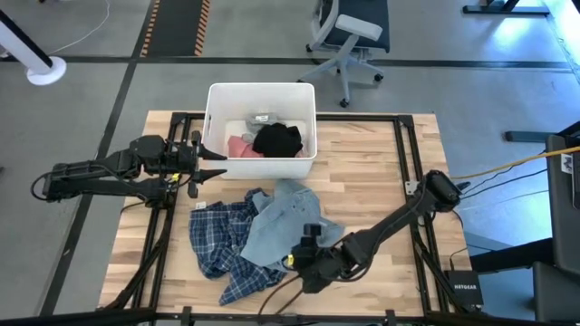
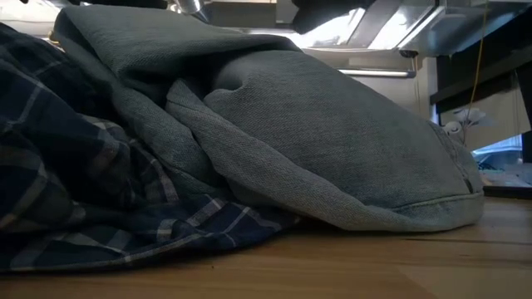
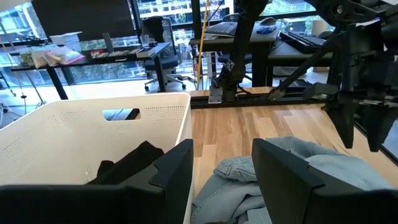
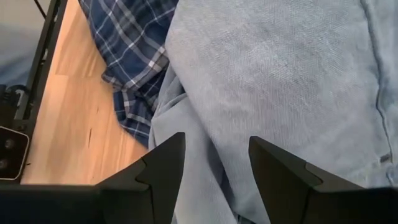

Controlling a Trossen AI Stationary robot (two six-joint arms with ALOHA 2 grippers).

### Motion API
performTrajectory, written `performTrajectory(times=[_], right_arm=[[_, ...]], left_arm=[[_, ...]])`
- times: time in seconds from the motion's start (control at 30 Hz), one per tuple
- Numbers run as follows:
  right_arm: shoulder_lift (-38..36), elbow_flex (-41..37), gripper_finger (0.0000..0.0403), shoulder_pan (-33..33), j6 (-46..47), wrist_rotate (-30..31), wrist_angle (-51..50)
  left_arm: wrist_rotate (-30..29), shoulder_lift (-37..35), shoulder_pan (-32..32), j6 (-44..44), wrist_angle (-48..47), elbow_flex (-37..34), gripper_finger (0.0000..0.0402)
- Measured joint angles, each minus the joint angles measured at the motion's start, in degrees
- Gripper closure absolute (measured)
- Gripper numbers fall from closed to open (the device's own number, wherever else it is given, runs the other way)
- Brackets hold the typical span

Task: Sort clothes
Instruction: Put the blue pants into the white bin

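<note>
Now, right gripper (image 4: 211,168) spread open over grey-blue piece (image 1: 285,226) near the table's (image 1: 362,172) front edge; left gripper (image 1: 210,166) open beside bin (image 1: 217,100).

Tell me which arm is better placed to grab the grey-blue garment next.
Probably the right: its open gripper hangs directly over the grey-blue garment. The left gripper, also open, sits beside the white bin.

A white plastic bin (image 1: 216,109) sits at the far middle of the wooden table (image 1: 372,172), its perforated wall and handle slot showing in the left wrist view. Beyond the table, a white office chair (image 1: 344,41) stands on the grey floor. A small black box (image 1: 466,290) lies off the table's near right corner.
</note>
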Motion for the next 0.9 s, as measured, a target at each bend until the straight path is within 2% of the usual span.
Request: performTrajectory(times=[0.4,0.9], right_arm=[[1.0,-0.1,0.0205,-2.3,-0.2,-6.3,0.3],[1.0,-0.1,0.0207,-1.6,-2.1,-5.8,-1.1]], left_arm=[[0.0,0.0,0.0,0.4,0.1,0.0,0.0242],[0.0,0.0,0.0,0.2,0.0,0.0,0.0242]])
